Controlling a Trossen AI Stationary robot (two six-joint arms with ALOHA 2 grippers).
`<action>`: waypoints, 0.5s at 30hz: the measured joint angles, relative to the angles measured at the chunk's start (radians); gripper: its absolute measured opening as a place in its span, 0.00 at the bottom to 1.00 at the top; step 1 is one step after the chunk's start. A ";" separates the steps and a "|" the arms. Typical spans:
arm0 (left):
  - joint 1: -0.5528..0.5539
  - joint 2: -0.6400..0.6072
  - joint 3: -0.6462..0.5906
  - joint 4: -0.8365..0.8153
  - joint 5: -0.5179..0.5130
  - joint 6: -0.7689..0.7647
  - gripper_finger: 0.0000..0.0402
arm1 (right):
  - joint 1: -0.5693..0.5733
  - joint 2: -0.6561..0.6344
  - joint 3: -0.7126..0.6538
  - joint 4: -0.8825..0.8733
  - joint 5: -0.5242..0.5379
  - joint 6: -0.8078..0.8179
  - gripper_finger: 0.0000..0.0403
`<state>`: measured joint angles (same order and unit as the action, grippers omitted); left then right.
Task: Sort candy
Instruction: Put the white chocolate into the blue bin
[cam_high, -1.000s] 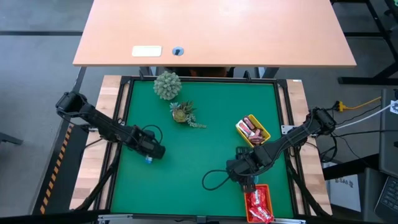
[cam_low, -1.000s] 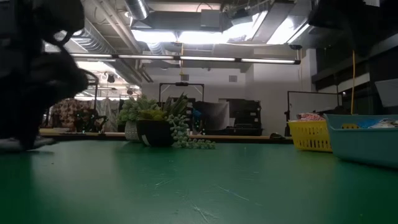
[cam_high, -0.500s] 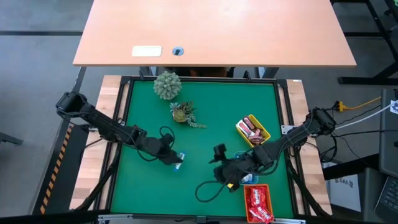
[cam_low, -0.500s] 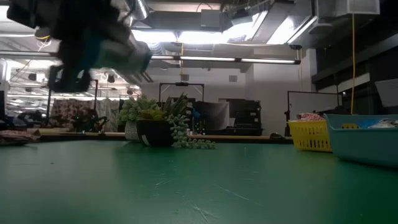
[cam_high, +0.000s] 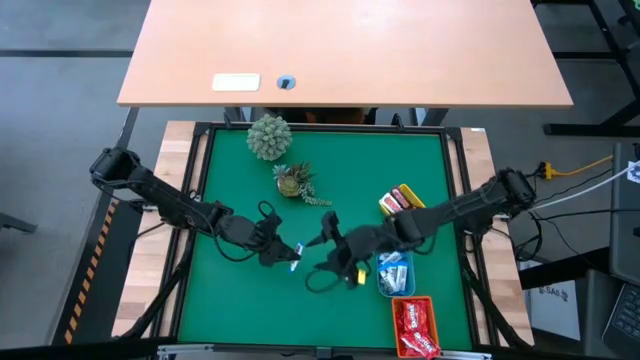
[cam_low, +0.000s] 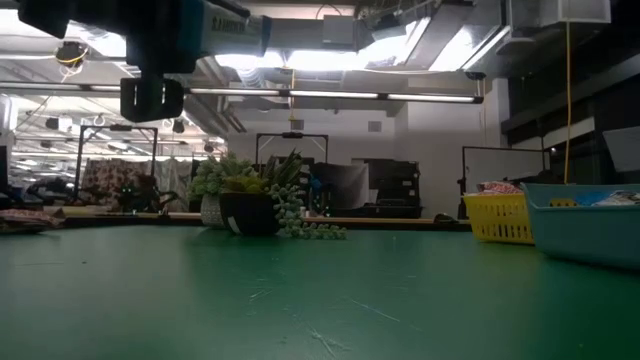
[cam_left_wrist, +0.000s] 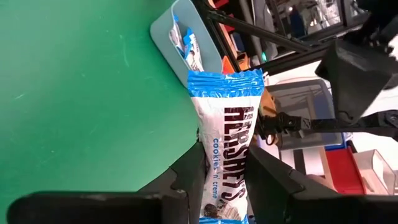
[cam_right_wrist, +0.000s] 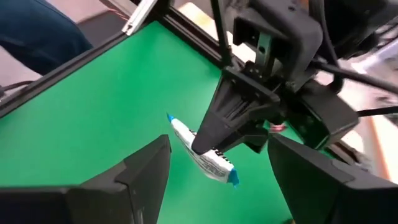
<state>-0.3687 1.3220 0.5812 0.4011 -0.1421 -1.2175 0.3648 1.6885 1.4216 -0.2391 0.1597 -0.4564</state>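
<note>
Handover | blue-and-white candy (cam_left_wrist: 229, 134) clamped in left end effector (cam_high: 283, 257), held aloft | right end effector (cam_high: 325, 232) spread apart to receive.

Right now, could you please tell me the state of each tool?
Left tool: closed on the blue-and-white candy bar.
Right tool: open, empty, facing the left one.

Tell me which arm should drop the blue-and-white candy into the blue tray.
Right, probably. The left gripper holds the blue-and-white candy mid-table; the right gripper faces it, open, and its arm reaches past the blue tray.
</note>
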 joint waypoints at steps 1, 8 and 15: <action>0.000 0.000 0.000 0.000 0.000 0.000 0.25 | -0.019 0.006 0.000 0.002 -0.040 0.000 0.67; 0.000 0.000 0.000 0.002 0.000 0.037 0.25 | -0.114 0.066 0.000 0.002 -0.204 0.001 0.67; 0.000 0.000 0.000 0.005 0.001 0.053 0.25 | -0.138 0.135 0.000 0.024 -0.216 -0.001 0.67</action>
<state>-0.3691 1.3220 0.5816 0.4065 -0.1410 -1.1642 0.2264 1.8233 1.4212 -0.2153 -0.0563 -0.4578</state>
